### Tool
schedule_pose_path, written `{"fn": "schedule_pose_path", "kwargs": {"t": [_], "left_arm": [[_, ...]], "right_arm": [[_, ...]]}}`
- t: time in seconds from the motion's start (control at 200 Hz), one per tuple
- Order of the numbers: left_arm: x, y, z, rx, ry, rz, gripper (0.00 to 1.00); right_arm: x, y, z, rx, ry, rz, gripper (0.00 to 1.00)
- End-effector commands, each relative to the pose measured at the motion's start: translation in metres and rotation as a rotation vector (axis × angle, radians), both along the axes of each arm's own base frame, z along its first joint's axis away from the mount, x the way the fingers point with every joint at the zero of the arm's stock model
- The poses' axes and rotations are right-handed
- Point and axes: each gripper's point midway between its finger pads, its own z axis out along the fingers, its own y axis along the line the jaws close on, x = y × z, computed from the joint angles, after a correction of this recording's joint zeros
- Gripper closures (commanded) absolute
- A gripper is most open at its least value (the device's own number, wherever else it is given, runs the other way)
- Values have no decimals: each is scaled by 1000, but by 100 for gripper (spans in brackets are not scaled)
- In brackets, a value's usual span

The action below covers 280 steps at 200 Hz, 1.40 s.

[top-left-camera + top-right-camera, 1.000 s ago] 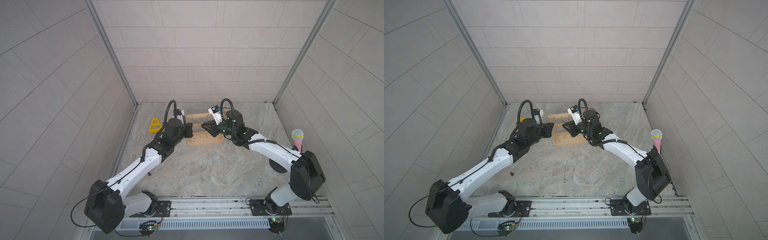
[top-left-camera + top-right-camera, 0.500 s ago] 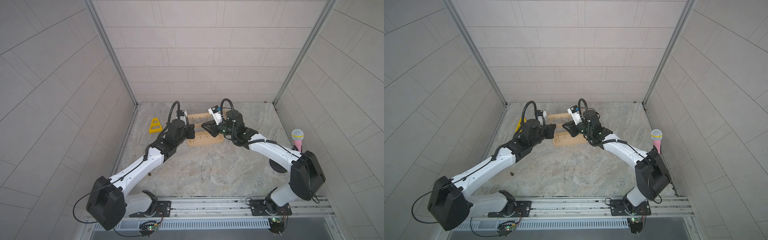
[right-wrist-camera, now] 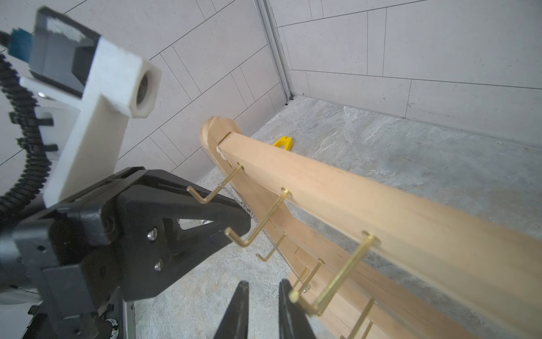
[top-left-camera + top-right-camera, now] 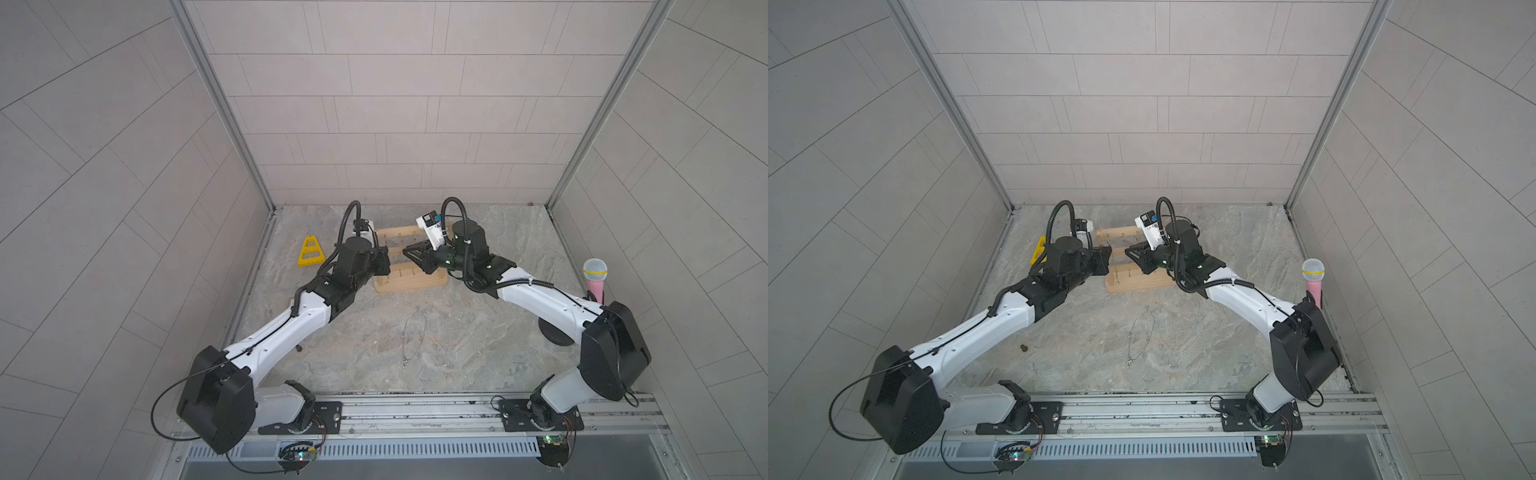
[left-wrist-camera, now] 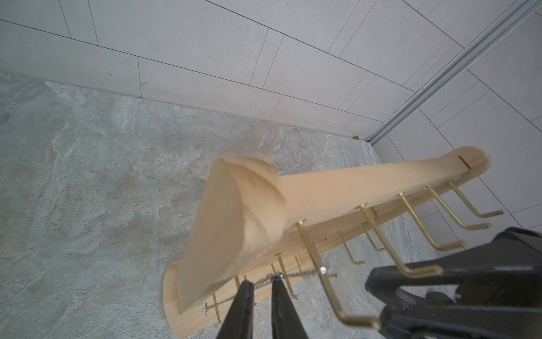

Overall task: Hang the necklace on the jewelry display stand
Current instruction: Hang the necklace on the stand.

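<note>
**Necklace at the hook, not yet let go**

The jewelry display stand (image 4: 409,283) stands upright at the far middle of the surface (image 4: 478,353). From where I'm standing, the job looks to be in its last stretch. The necklace is up at the top bar, but I wouldn't call it hung, because a claw seems to carry it rather than the stand. What's left, I'd judge, is to settle the chain over a hook and release it.

The left claw (image 5: 262,283) is at the stand's left end, pinched almost shut on the necklace (image 5: 293,274), with chain bunched between its tips. The right claw (image 3: 263,283) hovers further right, on the near side of the top bar. Its jaws are a narrow slit apart with nothing between them. One tip is just beside a brass hook, though I can't tell whether it touches.

The necklace runs taut from the left claw to the hook (image 5: 311,249) nearest the left upright and meets its shaft. Whether it's looped over, I can't tell. A second, loose chain (image 4: 414,336) lies flat on the surface nearer to me, well apart from the stand.
</note>
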Motion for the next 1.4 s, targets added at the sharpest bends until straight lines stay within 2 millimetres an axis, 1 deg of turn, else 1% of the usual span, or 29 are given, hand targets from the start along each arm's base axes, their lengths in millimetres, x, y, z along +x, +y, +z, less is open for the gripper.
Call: {"fn": "schedule_pose_path", "kwargs": {"t": [0.0, 0.18, 0.355, 0.54, 0.695, 0.846, 0.976, 1.216, 1.396], "left_arm": [[9, -1, 20, -6, -62, 19, 83], [12, -2, 20, -4, -63, 21, 83], [14, -4, 17, -9, -59, 21, 78], [15, 0, 17, 1, -62, 41, 77], [18, -2, 15, 4, -55, 38, 74], [17, -5, 12, -5, -45, 26, 81], [12, -9, 13, -24, -35, -4, 85], [-1, -4, 13, -36, -23, -15, 93], [-6, -7, 17, -54, -20, -39, 99]], "right_arm": [[0, 0, 9, 6, -22, 9, 79], [0, 1, 9, 7, -25, 14, 79], [1, 1, 7, 4, -21, 11, 79], [1, 2, 9, 7, -23, 16, 79], [1, 2, 9, 9, -22, 19, 79], [0, 2, 8, 3, -21, 20, 79], [0, 1, 8, 1, -22, 18, 79], [1, 2, 9, 6, -23, 20, 79], [1, 5, 10, 8, -24, 23, 79]]}}
